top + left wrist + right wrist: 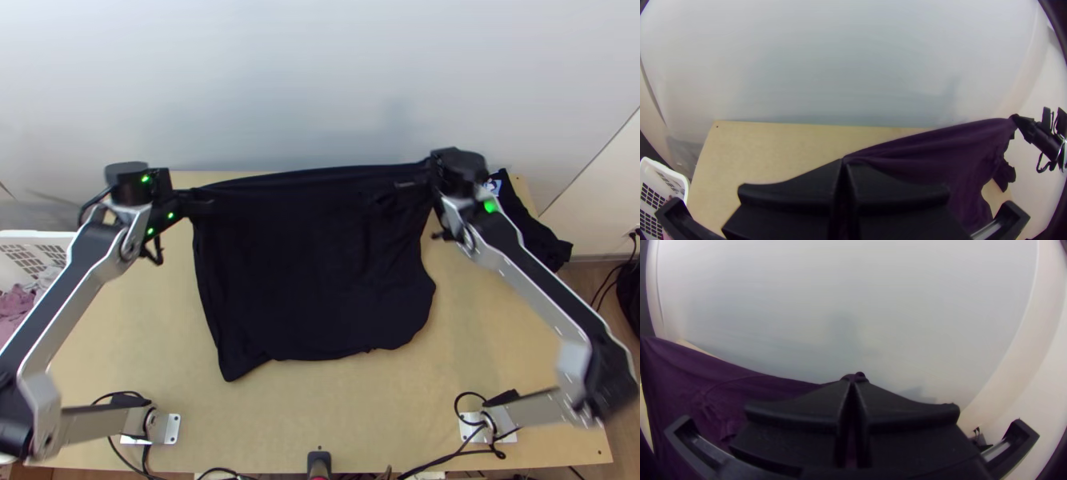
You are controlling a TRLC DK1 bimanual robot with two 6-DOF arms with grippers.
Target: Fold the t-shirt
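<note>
The black t-shirt (312, 272) is pulled wide across the middle of the bench (136, 336). Its far edge is stretched tight, and its near edge is wavy. I can't tell how much of it touches the bench.

The left fingers (198, 206) pinch one far corner tight. The right fingers (423, 185) pinch the other one.

A bunched dark cloth (532, 228) with a pale patch sits on the far right corner and pokes out past the side. The right arm (544, 280) is between it and the t-shirt. A big pale wall (320, 80) stands behind the bench. Black wires (460, 454) curl along the near edge, by a little black thing (318, 462) in the middle.

Just beside the bench, on the left, is a white basket (36, 235) full of holes. Pink cloth (14, 306) and pale cloth (45, 278) are inside.
</note>
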